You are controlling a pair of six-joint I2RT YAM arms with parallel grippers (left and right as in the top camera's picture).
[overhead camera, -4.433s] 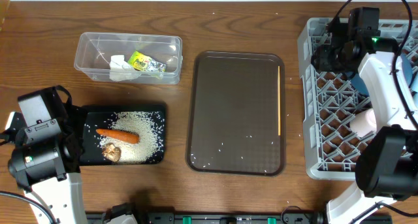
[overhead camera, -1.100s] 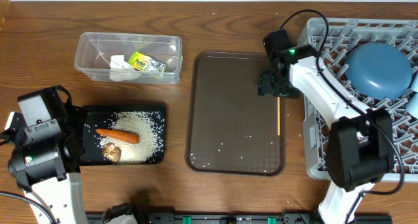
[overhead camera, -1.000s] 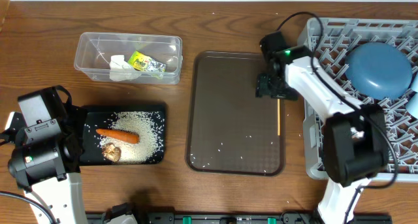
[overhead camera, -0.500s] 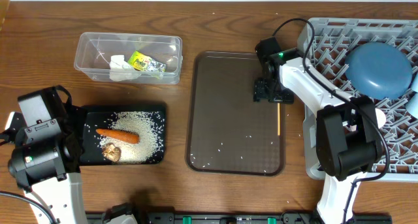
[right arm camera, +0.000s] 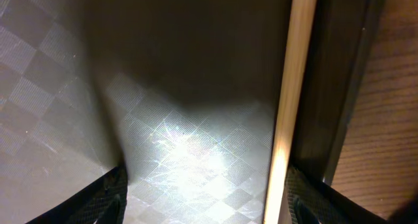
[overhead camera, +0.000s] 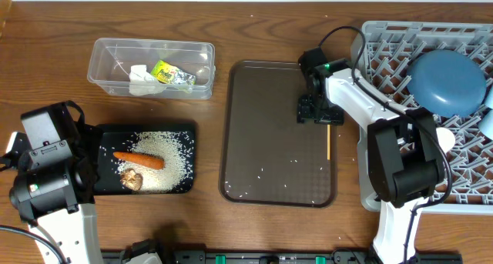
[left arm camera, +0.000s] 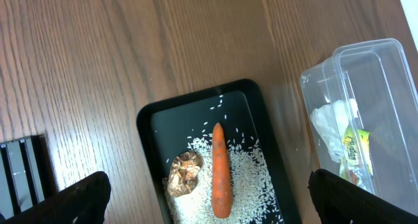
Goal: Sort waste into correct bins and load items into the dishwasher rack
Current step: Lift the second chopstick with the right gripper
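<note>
Right hand [overhead camera: 314, 111] nearer, open astride chopsticks [overhead camera: 329, 141]

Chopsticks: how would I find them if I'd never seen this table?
Find the big dark-brown tray in the middle of the table. The chopsticks lie inside it along its right edge, beside the grey rack. Nothing else there is long, thin and pale wood.

wrapper [left arm camera: 353, 150] print illegible, no readable text

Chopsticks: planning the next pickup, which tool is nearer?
Right. The right tool hangs over the chopsticks on the brown tray; the left tool is far away over the black tray.
</note>
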